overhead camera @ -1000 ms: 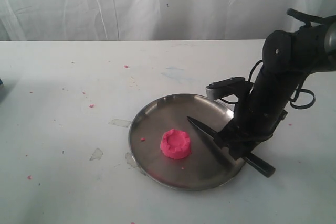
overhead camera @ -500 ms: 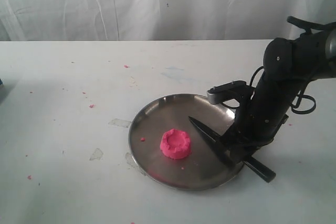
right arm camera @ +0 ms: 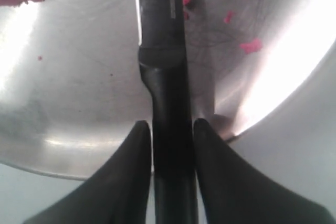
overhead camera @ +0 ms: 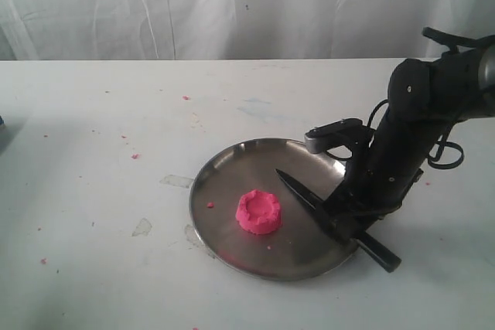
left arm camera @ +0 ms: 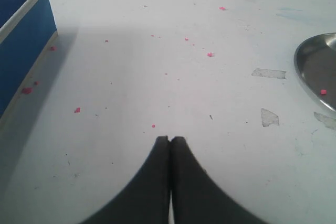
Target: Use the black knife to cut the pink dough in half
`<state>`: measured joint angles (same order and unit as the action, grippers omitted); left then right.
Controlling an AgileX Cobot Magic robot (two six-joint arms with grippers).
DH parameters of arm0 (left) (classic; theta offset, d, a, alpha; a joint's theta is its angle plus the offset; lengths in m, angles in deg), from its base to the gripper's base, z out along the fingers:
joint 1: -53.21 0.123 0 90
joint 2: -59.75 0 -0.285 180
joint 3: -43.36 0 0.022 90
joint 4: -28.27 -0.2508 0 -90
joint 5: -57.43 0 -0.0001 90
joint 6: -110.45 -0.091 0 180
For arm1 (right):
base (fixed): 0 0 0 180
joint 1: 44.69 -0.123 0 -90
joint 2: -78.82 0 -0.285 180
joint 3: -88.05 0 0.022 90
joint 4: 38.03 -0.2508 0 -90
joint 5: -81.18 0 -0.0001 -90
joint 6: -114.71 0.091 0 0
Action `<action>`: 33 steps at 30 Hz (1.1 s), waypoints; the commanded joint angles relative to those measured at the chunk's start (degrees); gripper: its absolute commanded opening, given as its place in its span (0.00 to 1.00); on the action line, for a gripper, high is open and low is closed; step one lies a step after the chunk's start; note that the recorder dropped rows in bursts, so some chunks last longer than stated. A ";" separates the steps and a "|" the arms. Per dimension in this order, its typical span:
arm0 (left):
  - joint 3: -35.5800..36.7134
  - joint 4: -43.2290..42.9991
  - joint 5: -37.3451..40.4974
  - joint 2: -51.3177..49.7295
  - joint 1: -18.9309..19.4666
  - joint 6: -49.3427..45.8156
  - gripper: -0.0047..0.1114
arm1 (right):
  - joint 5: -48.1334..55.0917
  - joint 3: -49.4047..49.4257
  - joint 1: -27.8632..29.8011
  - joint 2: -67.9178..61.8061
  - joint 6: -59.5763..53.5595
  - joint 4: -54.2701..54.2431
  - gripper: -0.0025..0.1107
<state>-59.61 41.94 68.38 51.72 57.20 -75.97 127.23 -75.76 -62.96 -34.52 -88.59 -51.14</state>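
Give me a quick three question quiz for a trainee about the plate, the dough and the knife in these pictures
1. True or false: the pink dough is already in two pieces.
2. Which gripper is around the handle of the black knife: A) left gripper, B) right gripper, C) neither?
3. Fill in: the knife's blade lies over the steel ___, while the handle's end sticks out past its rim.

Key
1. False: it is one whole puck with a dented top.
2. B: the right gripper's fingers sit against both sides of the handle.
3. plate.
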 commanded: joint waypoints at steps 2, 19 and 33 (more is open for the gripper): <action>0.19 0.49 -0.23 0.25 -0.01 -0.07 0.04 | -0.47 0.39 -0.21 -0.19 -0.48 0.00 0.35; 0.19 0.49 -0.23 0.25 -0.01 -0.07 0.04 | 4.79 -3.57 -0.21 7.53 1.70 1.34 0.36; 0.19 0.49 -0.23 0.25 -0.01 -0.07 0.04 | 14.10 -3.57 15.59 8.58 1.62 -6.34 0.33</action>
<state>-59.61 41.94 68.38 51.72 57.20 -75.97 136.56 -79.15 -52.00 -23.46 -77.93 -46.02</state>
